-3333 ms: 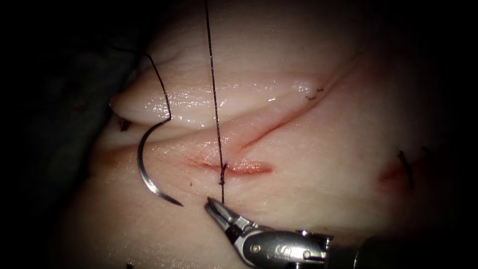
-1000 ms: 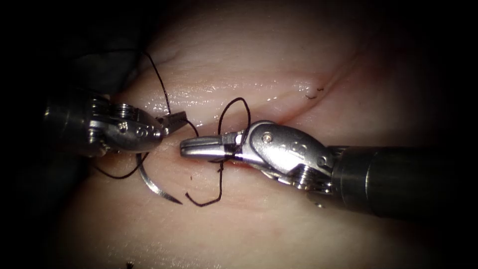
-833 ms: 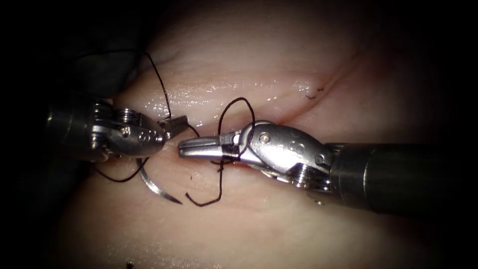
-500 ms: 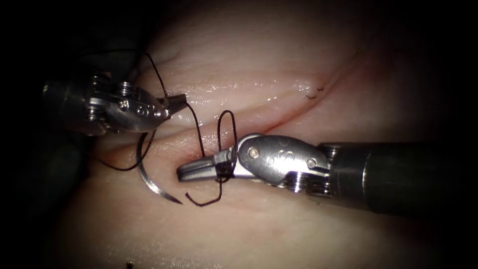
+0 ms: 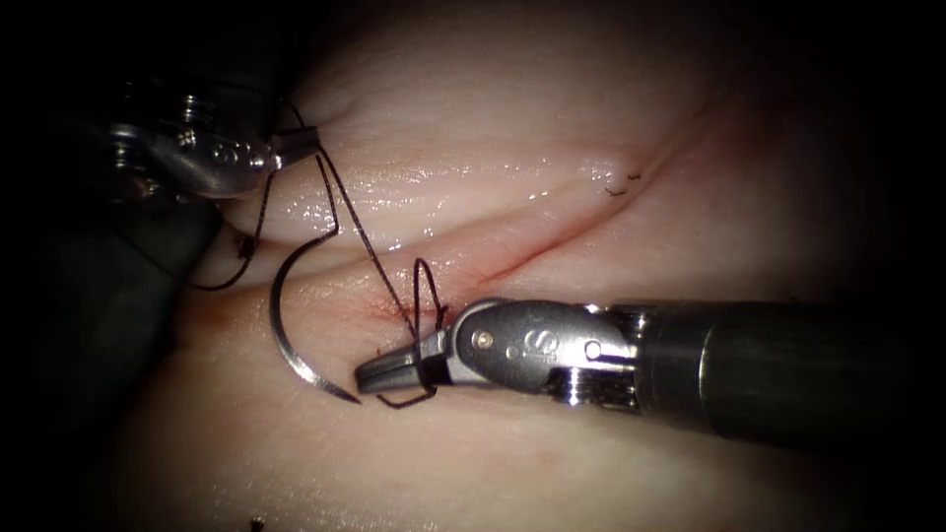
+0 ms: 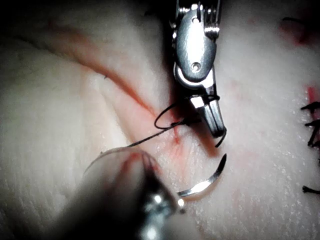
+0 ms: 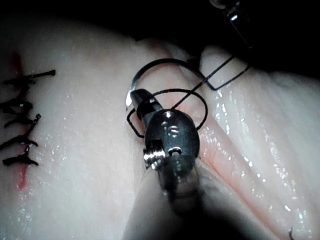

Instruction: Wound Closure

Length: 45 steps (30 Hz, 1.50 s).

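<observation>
Partly, thread (image 5: pixel 357 232) wraps right end effector (image 5: pixel 379 371)

Left tool (image 5: pixel 301 145) sits up at the far left, jaws pinched tight; right tool (image 5: pixel 379 371) reaches in low, tips closed, thread looped round them.

Endoscope is set above and in front of the cut (image 5: pixel 463 286). 2 wrist views are aimed along each shaft, very close. The needle (image 5: pixel 286 335) is shared by all 3.
</observation>
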Each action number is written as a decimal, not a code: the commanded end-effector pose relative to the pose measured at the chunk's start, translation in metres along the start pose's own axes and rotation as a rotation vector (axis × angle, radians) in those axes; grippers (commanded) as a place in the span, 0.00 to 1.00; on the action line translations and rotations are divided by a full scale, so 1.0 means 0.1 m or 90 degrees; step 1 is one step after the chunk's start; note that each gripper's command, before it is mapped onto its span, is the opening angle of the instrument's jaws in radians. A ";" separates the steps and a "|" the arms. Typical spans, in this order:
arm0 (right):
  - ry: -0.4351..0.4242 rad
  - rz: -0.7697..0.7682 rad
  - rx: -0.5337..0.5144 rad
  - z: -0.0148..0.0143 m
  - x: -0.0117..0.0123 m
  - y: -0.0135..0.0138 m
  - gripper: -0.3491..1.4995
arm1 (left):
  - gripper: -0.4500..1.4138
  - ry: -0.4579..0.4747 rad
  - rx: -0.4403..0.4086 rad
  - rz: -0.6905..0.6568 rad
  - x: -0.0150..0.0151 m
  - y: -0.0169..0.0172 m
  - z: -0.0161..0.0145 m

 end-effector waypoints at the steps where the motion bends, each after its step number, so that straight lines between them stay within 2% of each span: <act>1: -0.015 -0.002 0.001 0.008 0.000 -0.001 0.14 | 0.00 0.002 0.000 -0.001 0.002 0.003 0.006; 3: -0.045 0.000 -0.003 0.008 0.000 -0.004 0.23 | 0.00 0.001 0.002 -0.003 0.001 0.000 0.004; 5: -0.066 0.000 -0.001 0.009 0.001 -0.007 0.27 | 0.00 0.002 0.003 -0.004 0.000 -0.004 0.004; 7: -0.099 0.019 0.002 0.014 0.004 -0.012 0.40 | 0.00 0.003 0.006 -0.003 -0.001 -0.009 0.003; 12: -0.133 0.046 0.008 0.023 0.004 -0.018 0.54 | 0.00 0.003 0.009 -0.003 -0.002 -0.005 0.002; 20: -0.205 0.062 -0.022 0.027 0.002 -0.014 0.57 | 0.00 0.002 0.015 -0.002 -0.005 0.004 0.001; 24: -0.236 0.080 -0.034 0.031 0.001 -0.013 0.54 | 0.00 0.001 0.018 -0.002 -0.006 0.007 0.001; 27: -0.257 0.086 -0.036 0.034 0.001 -0.015 0.47 | 0.00 0.001 0.020 -0.002 -0.006 0.010 0.001; 32: -0.281 0.080 -0.039 0.036 0.002 -0.018 0.14 | 0.00 -0.003 0.022 -0.001 -0.007 0.012 0.001; 33: -0.287 0.082 -0.038 0.036 0.002 -0.019 0.00 | 0.00 -0.003 0.022 -0.001 -0.007 0.013 0.001; 38: -0.304 0.077 -0.025 0.034 0.003 -0.020 0.00 | 0.00 -0.002 0.020 0.000 -0.008 0.014 0.000; 45: -0.269 0.068 -0.065 0.016 0.012 -0.013 0.00 | 0.00 0.006 0.018 0.004 -0.011 0.039 -0.014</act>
